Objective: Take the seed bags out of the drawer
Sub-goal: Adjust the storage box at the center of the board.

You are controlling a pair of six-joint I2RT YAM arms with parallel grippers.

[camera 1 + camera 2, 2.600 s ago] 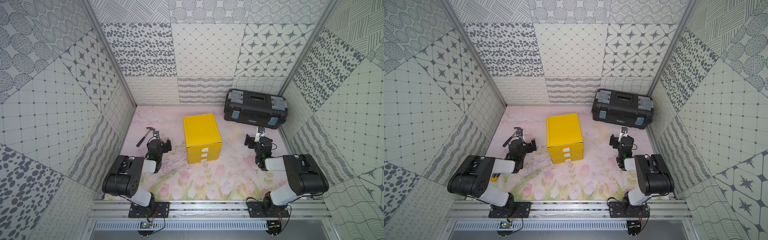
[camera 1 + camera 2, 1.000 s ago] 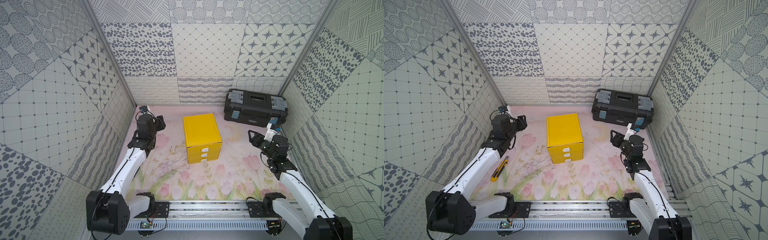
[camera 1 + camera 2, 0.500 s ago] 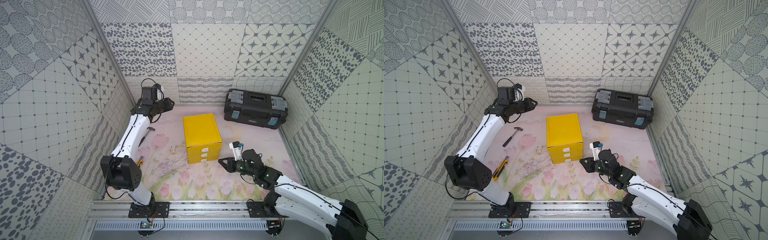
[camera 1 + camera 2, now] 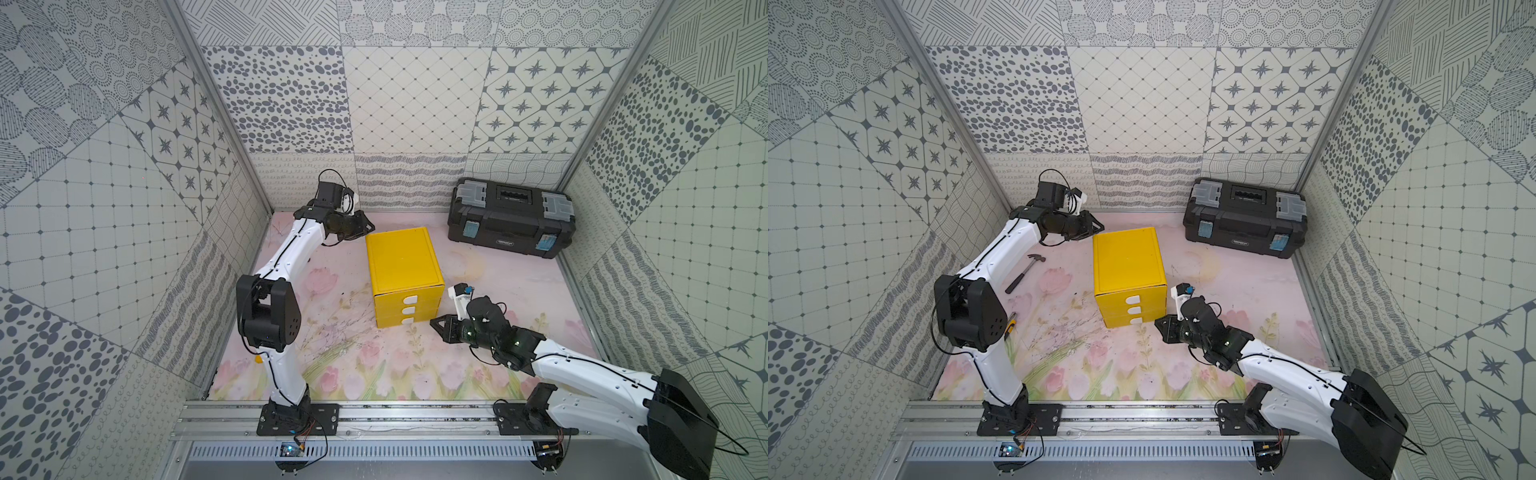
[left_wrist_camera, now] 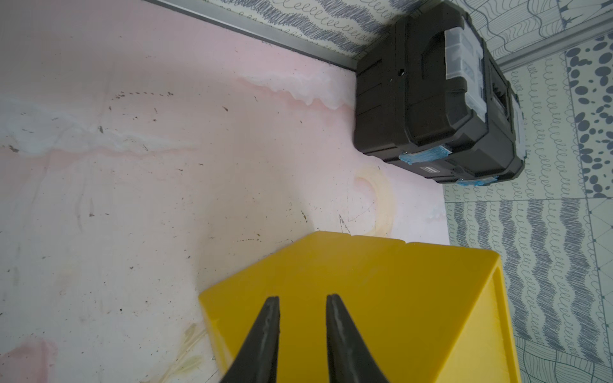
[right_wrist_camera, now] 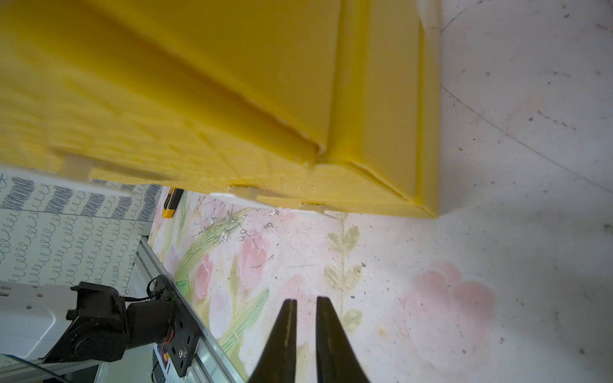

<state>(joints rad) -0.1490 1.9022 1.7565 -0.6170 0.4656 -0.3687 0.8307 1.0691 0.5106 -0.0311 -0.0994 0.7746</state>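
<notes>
Both arms outstretched, fingers (image 5: 270, 335) near-closed

Grey-patterned tile walls (image 4: 407, 104) on 3 sides, pink tulip-print floor (image 4: 374, 365), even daylight-like light.

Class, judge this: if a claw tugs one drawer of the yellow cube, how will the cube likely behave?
The yellow cube looks like thin plastic, so probably light. It stands free on the smooth mat, so it may slide rather than stay. All three drawers look shut; bracing its back seems wise.
</notes>
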